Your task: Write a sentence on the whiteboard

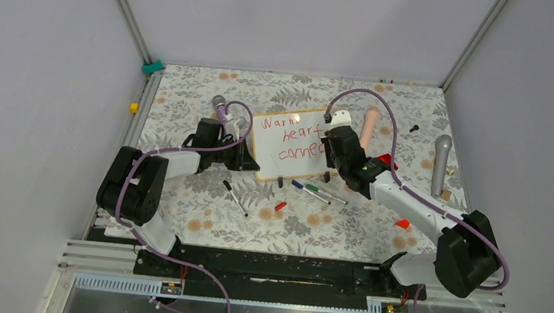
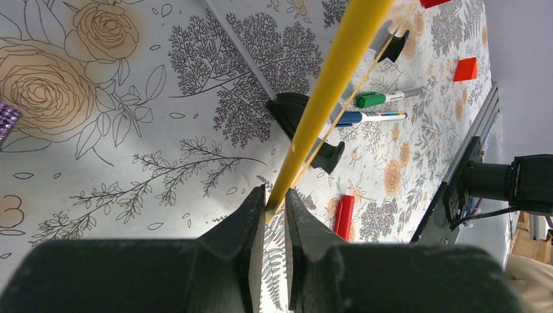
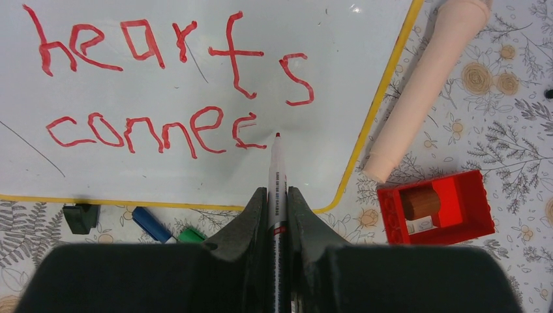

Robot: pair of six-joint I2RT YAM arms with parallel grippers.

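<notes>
The whiteboard [image 1: 270, 156] lies tilted on the floral tablecloth, its white face [image 3: 326, 39] bordered by a yellow-wood frame [image 2: 339, 65]. The sentence [image 3: 163, 130] in red reads "hearts" over "connec" in the right wrist view, with "Warm" on the top line in the top view. My right gripper [image 3: 277, 192] is shut on a red marker [image 3: 276, 163]. Its tip rests at the board just right of the last "c". At the board's left edge, my left gripper [image 2: 274, 199] is shut on the frame's thin edge. A black clip foot [image 2: 290, 111] shows beside it.
Blue and green markers [image 1: 315, 192], a black pen [image 1: 235, 197] and a red cap [image 1: 279, 206] lie in front of the board. A peach cylinder [image 3: 424, 85] and a red box [image 3: 450, 208] sit at its right. A grey microphone [image 1: 440, 163] lies far right.
</notes>
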